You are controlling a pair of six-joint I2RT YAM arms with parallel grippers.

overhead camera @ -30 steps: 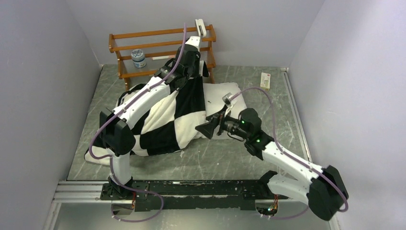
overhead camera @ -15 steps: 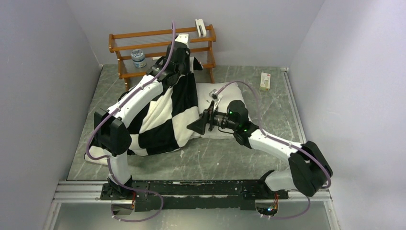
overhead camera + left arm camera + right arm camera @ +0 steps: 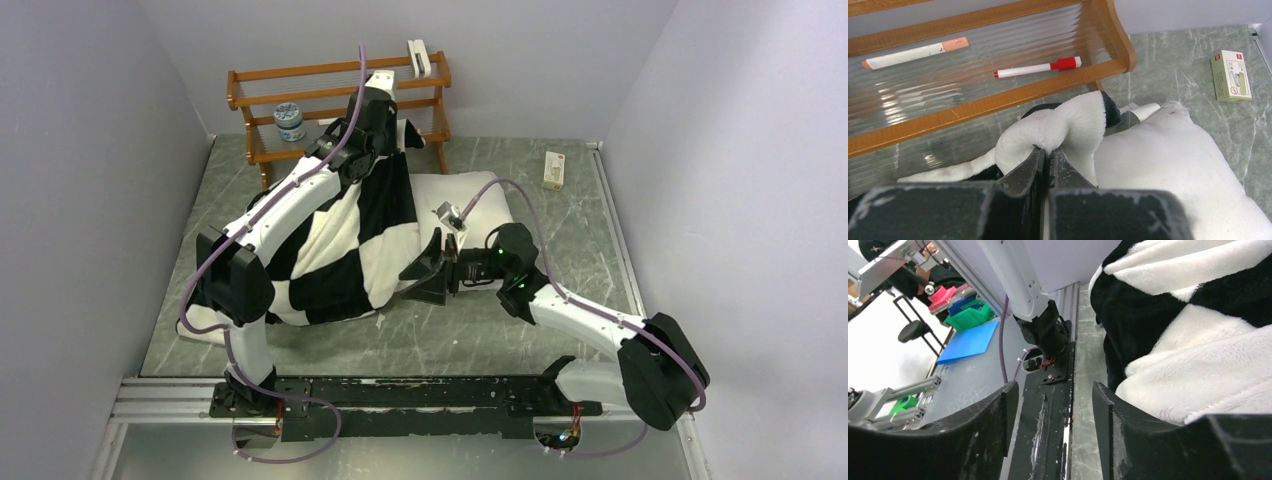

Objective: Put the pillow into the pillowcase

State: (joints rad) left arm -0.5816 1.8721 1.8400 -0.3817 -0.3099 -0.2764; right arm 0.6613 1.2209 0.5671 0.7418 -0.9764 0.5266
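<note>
left gripper (image 3: 1049,150): fingers (image 3: 1023,170) pinched shut on the pillowcase (image 3: 1073,120) hem, held high | right gripper (image 3: 420,275): drops to lower hem, fingers narrowing, still apart, empty | pillow (image 3: 470,195): on desk (image 3: 560,250), half covered

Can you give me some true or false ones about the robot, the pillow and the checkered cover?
1. The left end effector pinches the checkered pillowcase. True.
2. The pillow is completely inside the pillowcase. False: the pillow's white end sticks out.
3. The right end effector is squeezing the pillow. False: the right end effector is open, with nothing between its jaws.
4. A red-capped marker lies on the wooden rack. True.
5. The small box sits on the rack. False: the small box lies on the table.
</note>
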